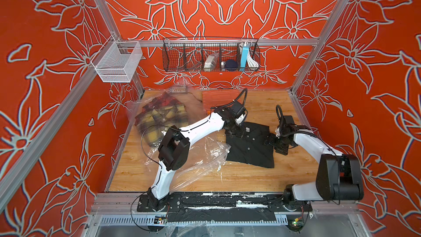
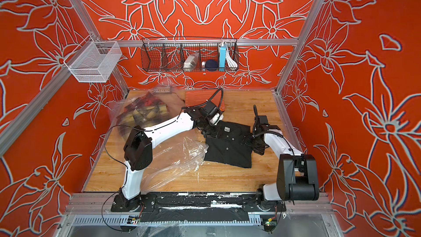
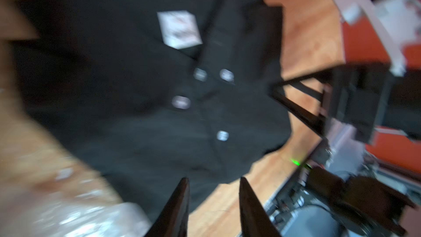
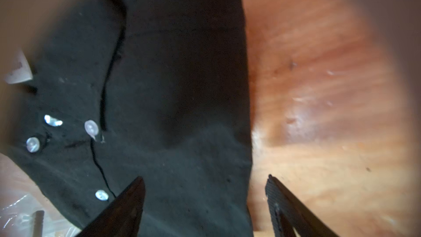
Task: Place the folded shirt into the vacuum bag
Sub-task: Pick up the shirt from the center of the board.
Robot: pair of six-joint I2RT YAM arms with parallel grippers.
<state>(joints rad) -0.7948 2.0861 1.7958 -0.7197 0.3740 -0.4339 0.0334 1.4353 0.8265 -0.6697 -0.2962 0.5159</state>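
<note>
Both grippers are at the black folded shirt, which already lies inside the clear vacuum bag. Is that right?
No. Both the left gripper and the right gripper are at the black folded shirt, but it lies on the bare wooden table beside the vacuum bag, not inside it. Both top views show this.

The folded button-up shirt [image 1: 249,149] is plain black, with pearly white buttons [image 4: 91,127] and a little white label [image 3: 178,29]. The crinkly plastic vacuum bag [image 1: 200,158] is clear, just whitish glare on the creases. The folded flannel shirt [image 1: 159,116] is yellow-and-black plaid, going red and black at one end. The wooden counter [image 1: 250,176] is a warm orange-brown with streaky grain. The walls [image 1: 227,7] are orange-red, covered in big flowers outlined in grey-white. The robot arms [image 1: 202,123] are white shells with black joints.
</note>
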